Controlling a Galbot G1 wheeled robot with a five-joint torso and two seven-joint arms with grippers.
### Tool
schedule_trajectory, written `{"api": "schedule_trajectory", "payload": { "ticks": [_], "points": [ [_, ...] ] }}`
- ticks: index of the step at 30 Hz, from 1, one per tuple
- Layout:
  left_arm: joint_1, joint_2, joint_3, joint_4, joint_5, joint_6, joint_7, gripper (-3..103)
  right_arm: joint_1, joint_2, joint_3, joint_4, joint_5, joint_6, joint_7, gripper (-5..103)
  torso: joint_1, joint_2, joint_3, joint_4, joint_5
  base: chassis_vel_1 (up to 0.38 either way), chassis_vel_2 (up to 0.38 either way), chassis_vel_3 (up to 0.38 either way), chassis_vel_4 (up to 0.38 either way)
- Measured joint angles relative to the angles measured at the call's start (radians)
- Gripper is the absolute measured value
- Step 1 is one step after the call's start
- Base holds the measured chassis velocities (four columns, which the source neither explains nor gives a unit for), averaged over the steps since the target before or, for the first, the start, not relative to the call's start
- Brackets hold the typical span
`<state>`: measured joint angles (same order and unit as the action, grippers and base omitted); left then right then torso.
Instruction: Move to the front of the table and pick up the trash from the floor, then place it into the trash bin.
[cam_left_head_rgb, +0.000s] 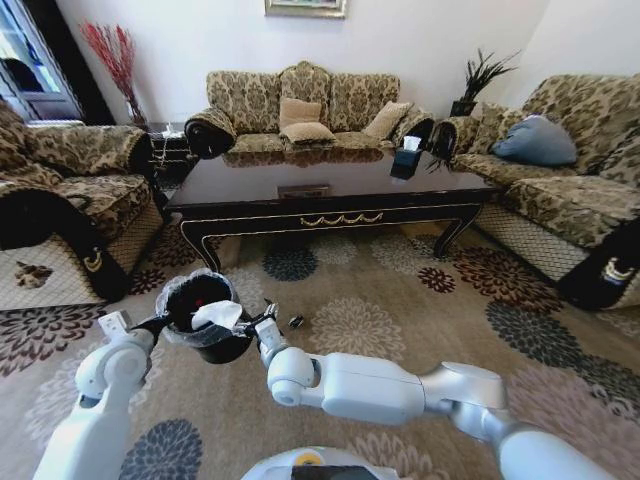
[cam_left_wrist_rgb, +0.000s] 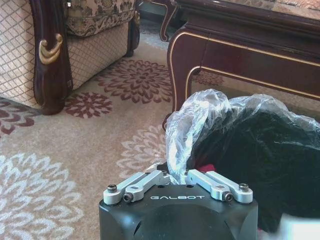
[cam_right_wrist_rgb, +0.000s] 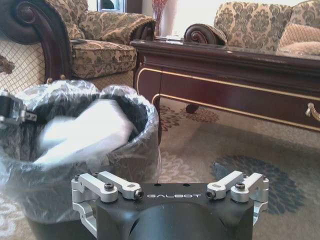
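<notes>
Right gripper (cam_left_head_rgb: 262, 325) open beside bin (cam_left_head_rgb: 200, 330) holding tissue (cam_left_head_rgb: 217, 315).

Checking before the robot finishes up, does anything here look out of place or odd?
Yes. A small dark bit lies loose on the carpet by the trash bin. White tissue sits high at the bin's rim. The left gripper is clamped on the bag liner; the right gripper is open.

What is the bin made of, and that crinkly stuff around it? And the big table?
The trash bin looks like black plastic, dull and smooth. Its liner bag seems thin clear-grey plastic: it wrinkles and catches light. The table looks like dark polished wood, shiny enough to mirror the sofa, with gold-coloured trim.
</notes>
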<state>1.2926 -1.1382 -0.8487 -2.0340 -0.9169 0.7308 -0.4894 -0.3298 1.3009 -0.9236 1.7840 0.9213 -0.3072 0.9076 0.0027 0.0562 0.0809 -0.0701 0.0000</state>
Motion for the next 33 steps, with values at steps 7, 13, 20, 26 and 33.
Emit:
{"api": "schedule_trajectory", "payload": {
  "ticks": [7, 13, 20, 26, 33],
  "points": [
    [-0.008, 0.000, -0.007, 0.019, 0.005, -0.010, 0.007, 4, 0.031, 0.037, -0.013, -0.055, 0.002, 0.004, 0.000, 100, 0.000, 0.000, 0.000, 0.0000, 0.0000, 0.000, 0.000, 0.000, 0.000],
    [-0.005, 0.003, -0.013, 0.020, -0.004, -0.010, 0.018, 4, -0.001, 0.042, 0.012, -0.103, -0.001, 0.028, 0.001, 100, 0.000, 0.000, 0.000, -0.0001, 0.0000, 0.000, 0.000, 0.000, 0.000],
    [0.034, 0.022, -0.075, 0.062, -0.046, -0.017, 0.022, 4, -0.076, 0.012, 0.161, -0.186, -0.002, 0.212, -0.041, 100, 0.000, 0.000, 0.000, 0.0001, 0.0000, 0.000, 0.000, 0.000, 0.000],
    [0.072, 0.042, -0.162, 0.113, -0.066, -0.028, 0.038, 4, -0.140, -0.046, 0.282, -0.224, 0.014, 0.265, -0.071, 100, 0.000, 0.000, 0.000, -0.0001, 0.0000, 0.000, 0.000, 0.000, 0.000],
    [0.088, 0.082, -0.238, 0.182, -0.083, -0.040, 0.049, 4, -0.229, -0.108, 0.359, -0.256, -0.030, 0.364, -0.183, 100, 0.000, 0.000, 0.000, -0.0005, 0.0000, 0.000, 0.000, 0.000, 0.000]
  ]
}}
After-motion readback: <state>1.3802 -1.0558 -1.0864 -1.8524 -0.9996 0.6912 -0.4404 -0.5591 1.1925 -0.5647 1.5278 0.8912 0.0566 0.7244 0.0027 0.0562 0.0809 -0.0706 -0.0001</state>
